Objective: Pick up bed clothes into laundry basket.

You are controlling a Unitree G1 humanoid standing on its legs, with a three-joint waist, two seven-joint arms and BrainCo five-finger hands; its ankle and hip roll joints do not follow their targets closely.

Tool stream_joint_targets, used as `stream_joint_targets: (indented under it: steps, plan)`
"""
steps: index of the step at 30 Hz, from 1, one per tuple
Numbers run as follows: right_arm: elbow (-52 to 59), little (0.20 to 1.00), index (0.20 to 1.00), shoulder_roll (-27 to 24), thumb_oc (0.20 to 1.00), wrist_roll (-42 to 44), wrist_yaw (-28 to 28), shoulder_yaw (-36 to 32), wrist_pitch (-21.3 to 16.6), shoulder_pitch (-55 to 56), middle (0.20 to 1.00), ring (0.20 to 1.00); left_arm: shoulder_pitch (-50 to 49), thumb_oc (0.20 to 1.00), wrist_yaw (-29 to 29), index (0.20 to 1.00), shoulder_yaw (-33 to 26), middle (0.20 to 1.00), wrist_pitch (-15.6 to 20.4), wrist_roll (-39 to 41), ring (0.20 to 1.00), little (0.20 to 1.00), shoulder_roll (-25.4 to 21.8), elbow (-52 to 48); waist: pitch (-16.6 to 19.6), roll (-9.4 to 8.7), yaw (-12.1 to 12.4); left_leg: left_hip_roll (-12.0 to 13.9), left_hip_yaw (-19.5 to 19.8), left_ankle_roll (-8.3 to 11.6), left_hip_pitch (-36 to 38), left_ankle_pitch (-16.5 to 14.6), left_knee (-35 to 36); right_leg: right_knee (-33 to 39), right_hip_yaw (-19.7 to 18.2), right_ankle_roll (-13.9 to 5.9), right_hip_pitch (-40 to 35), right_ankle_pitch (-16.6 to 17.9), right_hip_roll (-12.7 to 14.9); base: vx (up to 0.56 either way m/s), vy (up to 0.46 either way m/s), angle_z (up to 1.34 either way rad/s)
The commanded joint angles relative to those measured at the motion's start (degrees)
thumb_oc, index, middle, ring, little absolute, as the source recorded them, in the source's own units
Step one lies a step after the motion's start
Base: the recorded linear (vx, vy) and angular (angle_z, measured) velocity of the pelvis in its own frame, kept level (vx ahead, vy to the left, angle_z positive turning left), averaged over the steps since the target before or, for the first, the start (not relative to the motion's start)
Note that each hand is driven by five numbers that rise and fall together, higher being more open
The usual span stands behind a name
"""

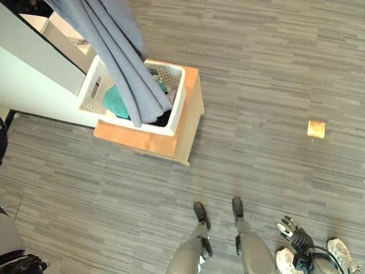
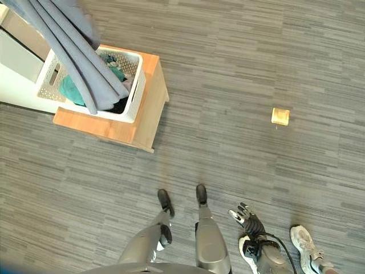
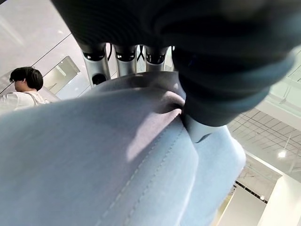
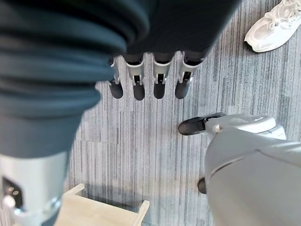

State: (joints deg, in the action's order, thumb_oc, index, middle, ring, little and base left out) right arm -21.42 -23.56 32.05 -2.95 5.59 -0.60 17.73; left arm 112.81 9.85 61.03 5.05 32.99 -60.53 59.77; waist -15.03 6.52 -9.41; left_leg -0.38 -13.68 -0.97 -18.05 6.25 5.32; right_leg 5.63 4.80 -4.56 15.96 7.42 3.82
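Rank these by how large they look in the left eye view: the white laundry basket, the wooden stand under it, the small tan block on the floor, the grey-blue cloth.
1. Grey-blue cloth, though it hangs nearer the camera, so unsure.
2. White laundry basket and wooden stand: about alike.
3. Small tan block.

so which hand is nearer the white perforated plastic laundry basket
Left. The left hand grips the grey-blue cloth hanging into the white perforated laundry basket; the right hand hangs open, low by the robot's side, far away.
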Motion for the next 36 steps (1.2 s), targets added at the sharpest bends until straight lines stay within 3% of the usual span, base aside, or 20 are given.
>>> stream_joint_targets:
  steps: [1,7,13,19,21,25,36]
  plan:
    - [0.20,1.000,1.000,-2.67,1.000,1.36,-0.03,-0.84,-0.67,1.43,1.000,1.000,12.03,0.200,3.30,0.200,1.87,0.200,4.08,1.43,0.200,0.200,-0.09,4.48,1.82,-0.85,0.85,2.32,0.19,4.54,4.55,-5.18,-0.32,-0.63,0.53,-7.62,-2.02,-3.39,4.73,0.00,0.000,0.05]
    - [0.61,1.000,1.000,-3.08,1.000,1.14,0.35,-1.00,-0.90,1.33,1.000,1.000,11.32,0.200,3.51,0.200,1.65,0.200,4.07,1.26,0.200,0.200,0.19,4.51,1.30,-1.15,0.47,2.35,0.04,4.56,3.58,-4.98,-0.32,-0.63,0.23,-7.63,-1.00,-3.02,4.57,-0.01,0.002,0.01]
    - [1.18,1.000,1.000,-3.77,1.000,0.59,0.71,-1.10,-1.79,1.30,1.000,1.000,7.60,0.200,3.59,0.200,-0.14,0.200,3.15,-1.53,0.200,0.200,-0.31,5.15,0.06,-2.63,-0.45,2.60,-0.38,4.48,1.30,-4.52,-0.32,-0.63,-0.61,-7.51,1.59,-2.11,4.12,-0.04,0.005,-0.06]
    - [0.70,1.000,1.000,-3.42,1.000,0.85,0.75,-0.43,-3.11,1.62,1.000,1.000,3.28,0.200,4.78,0.200,0.79,0.200,0.95,-12.14,0.200,0.200,-0.56,7.03,-1.38,-4.48,-1.44,3.10,0.21,4.66,-0.71,-5.49,-0.32,-0.63,-1.30,-7.69,3.52,-2.71,3.61,0.00,0.002,-0.07]
    - [0.68,1.000,1.000,-2.57,1.000,2.27,0.81,0.66,-4.08,1.39,1.000,1.000,-1.96,0.200,6.23,0.200,-1.48,0.200,-0.10,-16.97,0.200,0.200,-0.45,8.83,-2.71,-5.98,-1.95,3.58,0.18,4.72,-2.00,-4.88,-0.32,-0.63,-1.53,-7.60,4.66,-2.23,3.40,-0.08,-0.018,-0.03]
    - [-0.03,1.000,1.000,-2.23,1.000,3.41,0.91,2.48,-4.46,1.14,1.000,1.000,-5.69,0.200,7.41,0.200,-2.42,0.200,-1.83,-23.01,0.200,0.200,0.16,10.76,-3.75,-6.97,-2.12,3.74,0.24,4.68,-2.14,-4.67,-0.32,-0.63,-1.70,-7.47,4.77,-2.12,3.23,-0.04,-0.010,-0.03]
    - [0.08,1.000,1.000,-2.74,1.000,3.36,0.99,6.20,-4.78,0.40,1.000,1.000,-17.66,0.200,7.41,0.200,-11.27,0.200,-4.65,-28.72,0.200,0.200,2.58,13.59,-4.56,-9.54,-2.62,4.17,0.13,4.42,-1.06,-4.90,-0.32,-0.63,-1.87,-7.27,4.10,-1.81,3.00,-0.01,-0.005,-0.01]
